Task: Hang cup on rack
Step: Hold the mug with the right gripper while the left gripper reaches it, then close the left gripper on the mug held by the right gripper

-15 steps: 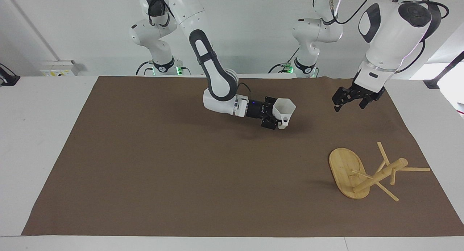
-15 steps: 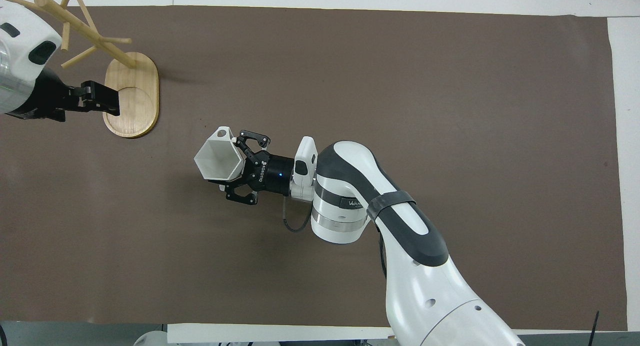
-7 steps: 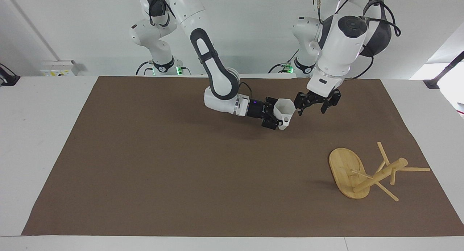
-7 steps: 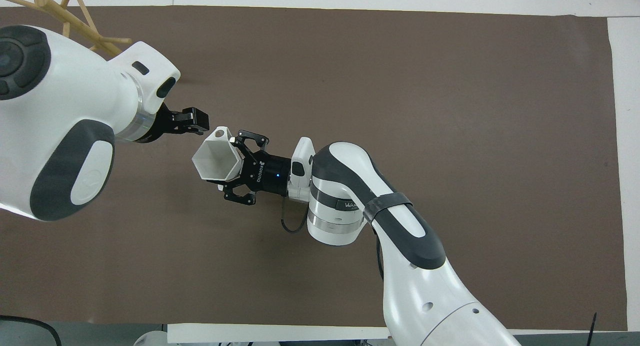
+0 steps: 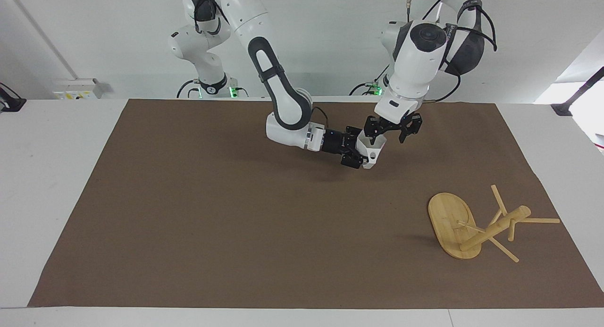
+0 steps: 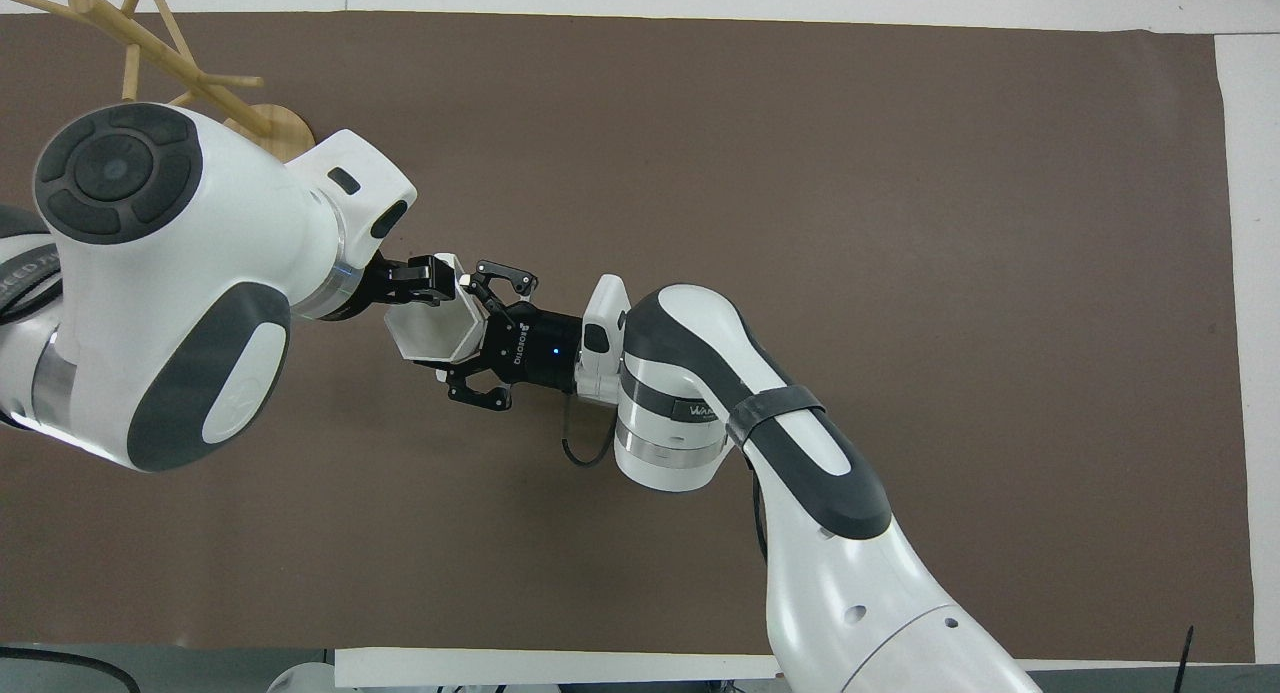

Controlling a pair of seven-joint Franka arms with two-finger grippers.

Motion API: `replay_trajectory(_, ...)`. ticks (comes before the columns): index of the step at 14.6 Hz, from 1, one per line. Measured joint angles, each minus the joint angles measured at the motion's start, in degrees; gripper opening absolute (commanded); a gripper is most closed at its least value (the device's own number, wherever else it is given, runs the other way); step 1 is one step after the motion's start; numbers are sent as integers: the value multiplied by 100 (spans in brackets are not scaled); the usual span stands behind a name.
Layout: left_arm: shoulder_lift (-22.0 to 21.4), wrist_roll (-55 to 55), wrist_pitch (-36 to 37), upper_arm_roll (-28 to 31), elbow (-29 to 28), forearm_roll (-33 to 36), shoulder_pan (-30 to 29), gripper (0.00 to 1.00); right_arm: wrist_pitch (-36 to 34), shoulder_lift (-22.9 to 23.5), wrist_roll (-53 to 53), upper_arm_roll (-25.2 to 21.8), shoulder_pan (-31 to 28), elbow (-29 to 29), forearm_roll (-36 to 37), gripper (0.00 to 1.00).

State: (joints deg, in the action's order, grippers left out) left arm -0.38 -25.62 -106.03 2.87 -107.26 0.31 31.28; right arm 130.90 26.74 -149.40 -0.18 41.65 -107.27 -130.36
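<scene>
White cup [image 5: 370, 150] clenched in right hand [image 5: 355, 152] marked ROBOTIQ, left hand [image 5: 389, 129] spread at its rim.

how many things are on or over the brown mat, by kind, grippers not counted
cup: 1
rack: 1
total: 2
The cup is in the air in the right gripper, with the open left gripper at its rim. The rack stands on the mat toward the left arm's end.
</scene>
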Motion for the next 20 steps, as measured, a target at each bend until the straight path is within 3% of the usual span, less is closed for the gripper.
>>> replay_trajectory(3, -81, 0, -9, 4, -119, 0, 0, 73, 1, 0, 0, 0, 0, 0, 0, 0)
replay_trajectory(10, -85, 0, -109, 9, -292, 0, -1, 53, 58, 0, 0, 0, 0, 0, 0, 0)
replay_trajectory(13, -86, -3, -156, 7, -329, 0, -1, 16, 71, 0, 0, 0, 0, 0, 0, 0)
replay_trajectory(15, -86, -29, -272, 3, -388, -19, 2, 0, 76, 1, 0, 1, 1, 1, 0, 0)
replay_trajectory(20, -87, -146, -332, -11, -415, -62, 23, 0, 88, 11, 0, -1, -1, -1, 0, 0)
